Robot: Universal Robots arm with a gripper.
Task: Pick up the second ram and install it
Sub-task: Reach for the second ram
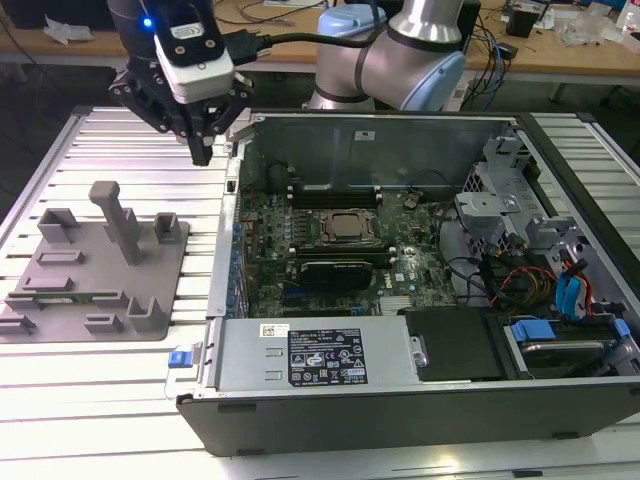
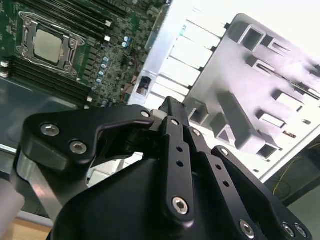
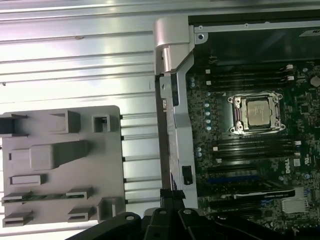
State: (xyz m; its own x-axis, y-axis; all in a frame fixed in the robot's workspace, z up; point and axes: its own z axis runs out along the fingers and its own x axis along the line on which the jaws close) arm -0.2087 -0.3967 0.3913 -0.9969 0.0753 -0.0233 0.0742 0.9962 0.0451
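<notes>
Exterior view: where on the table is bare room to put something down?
Free: the slats in front of the grey tray, and the narrow strip between the tray and the computer case. Beyond the tray is bare, but the end effector hangs above it. Inside the case is crowded.

Arm (image 1: 405, 55) elbow-up, claw (image 1: 203, 150) vert., tips together.

Work surface: a ribbed aluminium table (image 1: 110, 400) built of parallel slotted profiles, also seen in the first wrist view (image 3: 75, 55). Strong light glares white off its slats along the near edge in the exterior view. A wooden bench (image 1: 570, 58) runs across the back, carrying black cables (image 1: 487, 40) and crumpled white wrapping (image 1: 68, 30). Dark floor (image 1: 40, 90) lies between bench and table.
</notes>
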